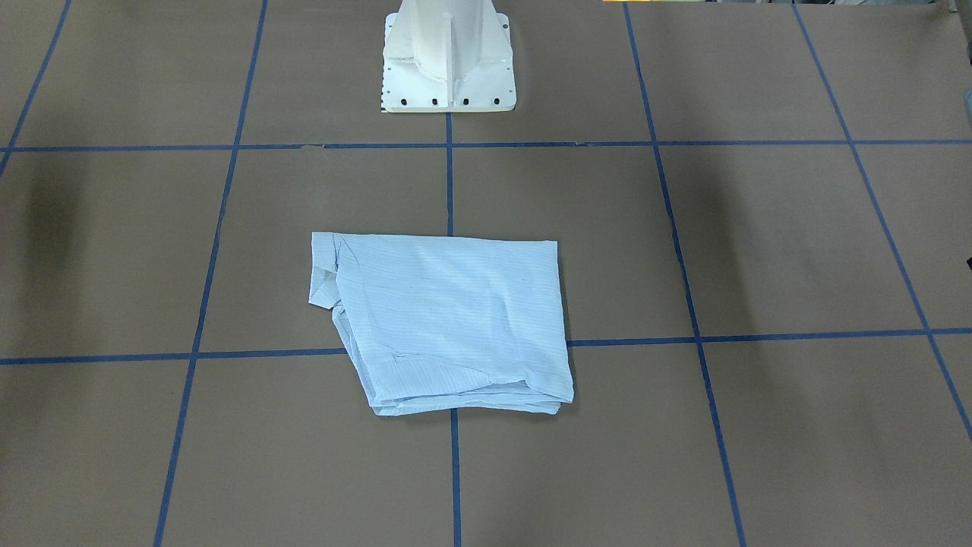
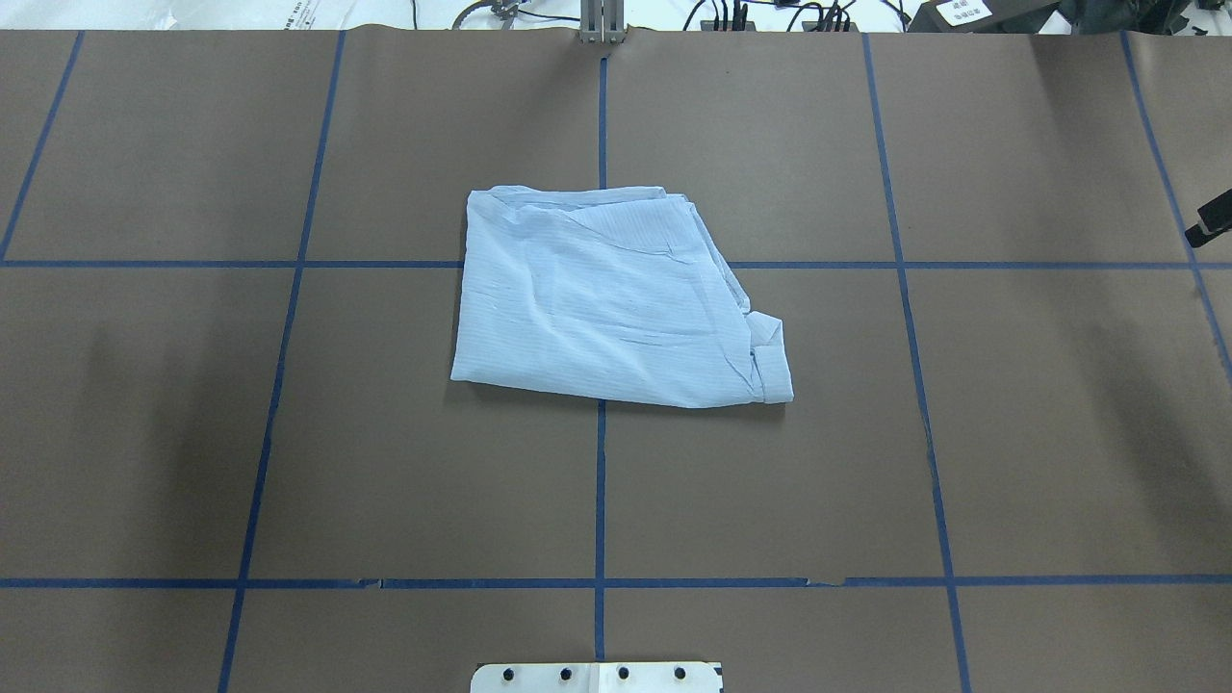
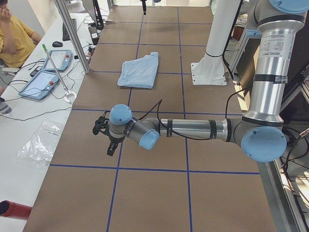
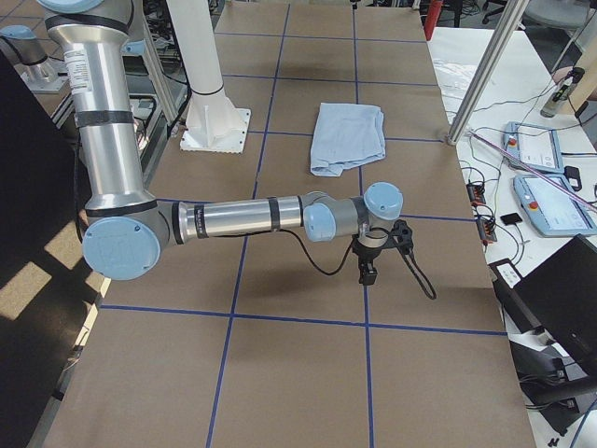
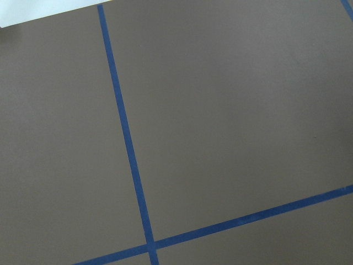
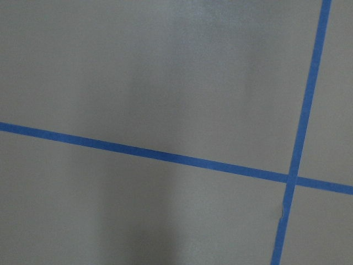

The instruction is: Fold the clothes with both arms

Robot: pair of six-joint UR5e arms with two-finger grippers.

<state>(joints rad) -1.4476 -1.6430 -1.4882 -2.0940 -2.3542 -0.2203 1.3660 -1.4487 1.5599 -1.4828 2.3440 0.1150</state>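
Table (image 1: 759, 228), shirt (image 1: 448, 319), left pincer (image 3: 110, 149), right pincer (image 4: 367, 273) distant

Shirt (image 1: 448, 319): one, pale blue, finely striped. It is folded into a flat, roughly rectangular, layered bundle, slightly creased, and lies mid-table (image 1: 683, 228).

Left arm (image 3: 193, 129): silver-grey with light-blue joint caps. Its forearm is level above the table, well apart from the shirt.

Right arm (image 4: 242, 217): likewise, at the opposite end.
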